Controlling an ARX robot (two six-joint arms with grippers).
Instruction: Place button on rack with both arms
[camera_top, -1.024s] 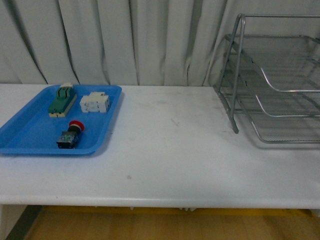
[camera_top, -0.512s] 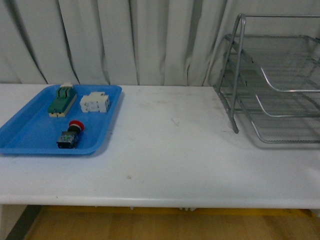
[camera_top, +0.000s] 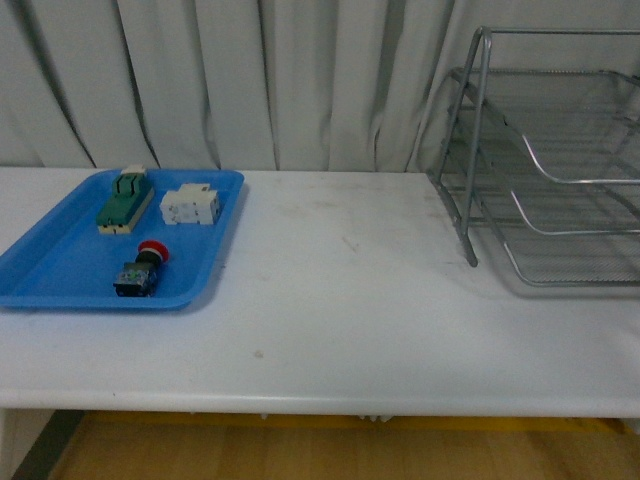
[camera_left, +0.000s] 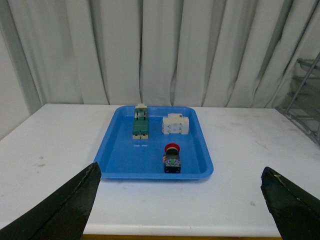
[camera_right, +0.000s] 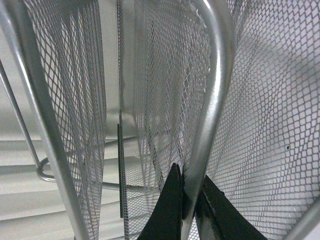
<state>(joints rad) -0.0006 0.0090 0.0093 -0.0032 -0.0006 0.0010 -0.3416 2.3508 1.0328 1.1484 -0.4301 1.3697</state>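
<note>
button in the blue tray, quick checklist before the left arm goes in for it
1. The button lies in the blue tray with nothing on it: ok.
2. The green block and white breaker lie apart from the button, leaving room for fingers: ok.
3. Fingers of the left gripper are wide open and face the tray: ok.
4. The left gripper is over the button: not ok, it is short of the tray.
5. Fingers of the right gripper are closed on a tube of the rack: ok.
6. Which rack tier is held, and whether it has room: cannot tell.
</note>
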